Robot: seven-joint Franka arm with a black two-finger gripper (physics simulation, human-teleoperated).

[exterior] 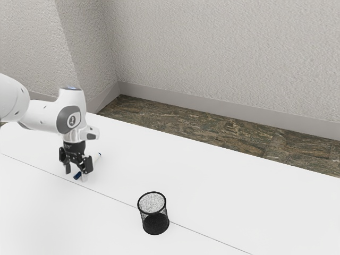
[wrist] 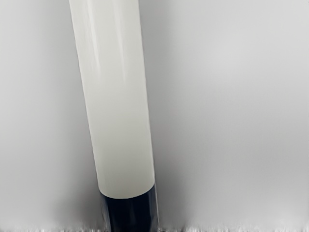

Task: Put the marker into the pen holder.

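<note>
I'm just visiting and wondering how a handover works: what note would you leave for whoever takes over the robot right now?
Gripper: low over the marker, fingers open, not gripping it.
Marker: white with a dark blue end, lying on the white table.
Mesh pen holder: upright, farther toward the exterior view's right.
Done: gripper brought to the marker.
Left: grip it, lift it, carry it over, put it in the pen holder.

a small pale mark [exterior: 73,121] on the dark rounded panel [exterior: 63,119] of a white robot arm [exterior: 42,115], pictured in the exterior view, too small to make out, no text, label, brand, number or sign readable in either view
</note>
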